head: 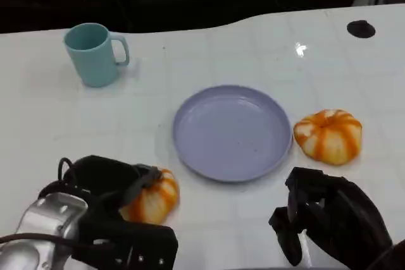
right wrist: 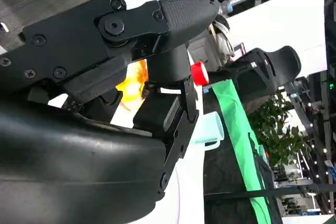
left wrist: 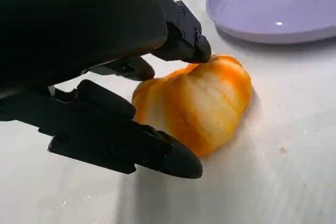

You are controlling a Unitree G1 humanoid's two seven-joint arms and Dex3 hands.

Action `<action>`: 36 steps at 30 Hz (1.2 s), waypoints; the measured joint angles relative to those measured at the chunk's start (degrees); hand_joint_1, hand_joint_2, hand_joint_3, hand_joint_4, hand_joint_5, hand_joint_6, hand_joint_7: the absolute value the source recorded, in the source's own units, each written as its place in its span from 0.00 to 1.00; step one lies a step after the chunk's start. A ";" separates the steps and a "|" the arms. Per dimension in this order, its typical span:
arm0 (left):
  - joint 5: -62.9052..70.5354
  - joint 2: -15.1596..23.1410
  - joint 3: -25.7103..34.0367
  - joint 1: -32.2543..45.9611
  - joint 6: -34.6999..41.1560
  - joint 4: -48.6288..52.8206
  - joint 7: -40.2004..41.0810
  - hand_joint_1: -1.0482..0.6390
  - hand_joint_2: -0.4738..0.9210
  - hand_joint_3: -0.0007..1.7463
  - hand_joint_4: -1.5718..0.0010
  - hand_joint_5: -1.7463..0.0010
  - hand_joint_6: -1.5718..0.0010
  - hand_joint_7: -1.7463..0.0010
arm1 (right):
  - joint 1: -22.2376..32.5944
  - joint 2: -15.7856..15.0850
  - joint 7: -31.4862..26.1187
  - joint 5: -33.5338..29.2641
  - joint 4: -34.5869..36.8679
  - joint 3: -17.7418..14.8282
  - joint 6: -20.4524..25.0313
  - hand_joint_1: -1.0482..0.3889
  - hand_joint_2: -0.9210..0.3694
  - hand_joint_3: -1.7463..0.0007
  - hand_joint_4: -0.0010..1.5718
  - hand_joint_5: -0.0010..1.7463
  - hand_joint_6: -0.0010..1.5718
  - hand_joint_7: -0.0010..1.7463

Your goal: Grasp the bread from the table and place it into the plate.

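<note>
The left hand [head: 120,203] reaches with open fingers [left wrist: 157,153] for a bread [left wrist: 197,106] on the table [head: 50,118], just left of the plate [head: 231,132]. The bread's long axis points toward the plate. The right hand [head: 329,219] holds nothing, fingers curled. A second bread [head: 329,135] lies beside the plate's right rim.

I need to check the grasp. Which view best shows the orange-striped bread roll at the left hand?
The left wrist view: the orange-striped bread roll sits unobstructed between the left hand's fingers. The head view half hides it; the right wrist view shows an orange glimpse.
</note>
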 measured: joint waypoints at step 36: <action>2.55 1.12 -7.15 -6.88 -9.50 25.82 45.07 0.47 1.00 0.17 0.48 0.00 0.47 0.28 | 0.01 -0.21 -0.13 0.09 -0.31 -0.26 0.67 0.07 0.00 0.84 0.77 0.94 0.66 0.86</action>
